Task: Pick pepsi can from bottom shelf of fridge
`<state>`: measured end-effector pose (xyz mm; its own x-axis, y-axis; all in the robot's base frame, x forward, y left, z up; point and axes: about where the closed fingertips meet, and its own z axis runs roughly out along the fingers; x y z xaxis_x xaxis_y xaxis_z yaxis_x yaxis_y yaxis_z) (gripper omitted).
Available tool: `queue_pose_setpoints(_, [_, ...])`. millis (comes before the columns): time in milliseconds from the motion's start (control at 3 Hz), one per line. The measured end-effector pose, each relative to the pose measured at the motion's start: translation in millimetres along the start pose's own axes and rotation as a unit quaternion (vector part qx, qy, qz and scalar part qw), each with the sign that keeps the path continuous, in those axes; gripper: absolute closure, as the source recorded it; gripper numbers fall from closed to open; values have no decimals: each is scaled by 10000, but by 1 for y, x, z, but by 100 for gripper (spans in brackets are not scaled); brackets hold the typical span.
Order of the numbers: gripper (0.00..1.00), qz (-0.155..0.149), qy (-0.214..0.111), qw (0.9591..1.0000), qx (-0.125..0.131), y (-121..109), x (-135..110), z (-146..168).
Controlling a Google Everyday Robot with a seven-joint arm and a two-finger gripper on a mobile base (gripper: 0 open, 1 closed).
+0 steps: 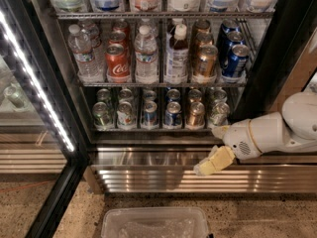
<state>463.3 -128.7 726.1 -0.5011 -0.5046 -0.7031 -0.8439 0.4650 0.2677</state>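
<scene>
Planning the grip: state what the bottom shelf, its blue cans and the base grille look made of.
Blue cans: likely aluminium, silver top, glossy printed wall. Bottom shelf: grey metal wire, by its thin bars. Base grille: probably brushed steel, streaky reflections on slats. The pincer hangs before the grille, lower right of those cans.

We find the gripper (pixel 216 151) beside the fridge (pixel 267 58) base, its arm (pixel 282 130) cut off at the right edge, and rear cans (pixel 173 94) on the bottom shelf (pixel 158 129) largely hidden behind front cans (pixel 148 114).
</scene>
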Motion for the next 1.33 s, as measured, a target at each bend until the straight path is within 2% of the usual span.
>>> queue_pose_setpoints(333, [0, -83, -239, 9995, -173, -1, -1, 14])
queue_pose_setpoints(667, [0, -59, -720, 9972, -214, -19, -8, 50])
queue_pose_setpoints(1000, [0, -90, -1284, 9916, 108, -54, -23, 75])
queue_pose_setpoints(1333, [0, 38, -1573, 9865, 455, -90, -38, 85])
